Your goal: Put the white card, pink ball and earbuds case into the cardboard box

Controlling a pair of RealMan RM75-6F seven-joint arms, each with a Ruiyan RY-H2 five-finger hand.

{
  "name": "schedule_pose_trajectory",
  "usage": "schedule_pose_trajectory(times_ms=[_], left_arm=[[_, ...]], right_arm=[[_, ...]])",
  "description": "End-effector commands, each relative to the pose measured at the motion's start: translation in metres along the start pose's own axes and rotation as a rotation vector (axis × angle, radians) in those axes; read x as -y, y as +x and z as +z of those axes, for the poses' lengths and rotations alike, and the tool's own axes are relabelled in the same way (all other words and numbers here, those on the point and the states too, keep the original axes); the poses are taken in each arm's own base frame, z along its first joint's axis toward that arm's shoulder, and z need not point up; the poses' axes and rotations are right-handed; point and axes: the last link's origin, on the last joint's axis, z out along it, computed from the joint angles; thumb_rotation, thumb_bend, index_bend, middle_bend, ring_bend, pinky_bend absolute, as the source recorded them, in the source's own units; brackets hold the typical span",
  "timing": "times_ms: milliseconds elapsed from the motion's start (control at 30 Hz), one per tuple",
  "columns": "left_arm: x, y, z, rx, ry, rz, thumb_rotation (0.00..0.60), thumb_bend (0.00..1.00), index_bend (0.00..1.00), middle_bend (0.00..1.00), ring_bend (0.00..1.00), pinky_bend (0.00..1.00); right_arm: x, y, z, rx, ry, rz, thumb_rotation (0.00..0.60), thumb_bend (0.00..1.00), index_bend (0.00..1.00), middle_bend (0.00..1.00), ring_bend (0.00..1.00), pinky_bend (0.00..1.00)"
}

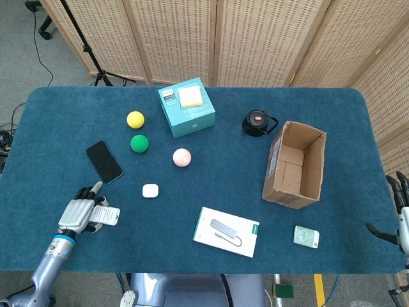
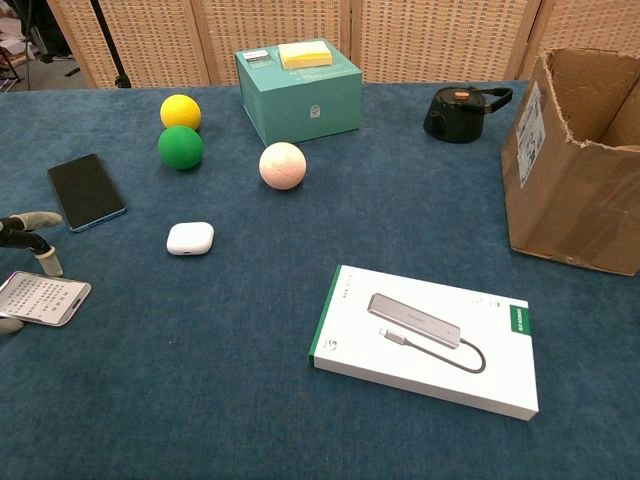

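Early stage: left robot hand [image 1: 78, 215] at the worktop's [image 1: 332, 102] near-left corner, fingers around the white card [image 1: 105, 215], grip not clearly closed. Right robot hand [image 1: 401, 208] idle off the right edge, fingers apart, empty. Nothing boxed yet: one pink ball [image 1: 181, 157], one earbuds case [image 1: 150, 190], one cardboard box [image 1: 294, 165], still empty.

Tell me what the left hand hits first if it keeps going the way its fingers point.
Probably the black phone: the left hand, on the white card, points up-table toward it. Depth is unclear.
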Motion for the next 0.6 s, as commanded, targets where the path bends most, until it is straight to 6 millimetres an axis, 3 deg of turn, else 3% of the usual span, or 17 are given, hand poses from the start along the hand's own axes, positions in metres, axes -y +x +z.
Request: schedule_pose_trajectory(times_ms=[33,367,600], left_arm=[[-0.001,0.001,-0.004,-0.008,-0.012,0.001,0.6,0.39,0.64,0.0,0.0,0.0],[-0.011,0.016,-0.011,-0.059,-0.061,-0.026,0.6,0.38,0.64,0.0,0.0,0.0],[-0.059,0.054,0.009,-0.145,-0.244,-0.041,0.6,0.37,0.64,0.0,0.0,0.0]], right_arm=[[0.0,0.0,0.0,0.001,0.0,0.001,0.6,0.0,0.0,0.0,0.0,0.0],[-0.001,0.001,0.0,0.0,-0.004,0.005,0.6,0.0,0.0,0.0,0.0,0.0],[-0.001,0.002,0.0,0.001,-0.005,0.01,0.6,0.0,0.0,0.0,0.0,0.0]])
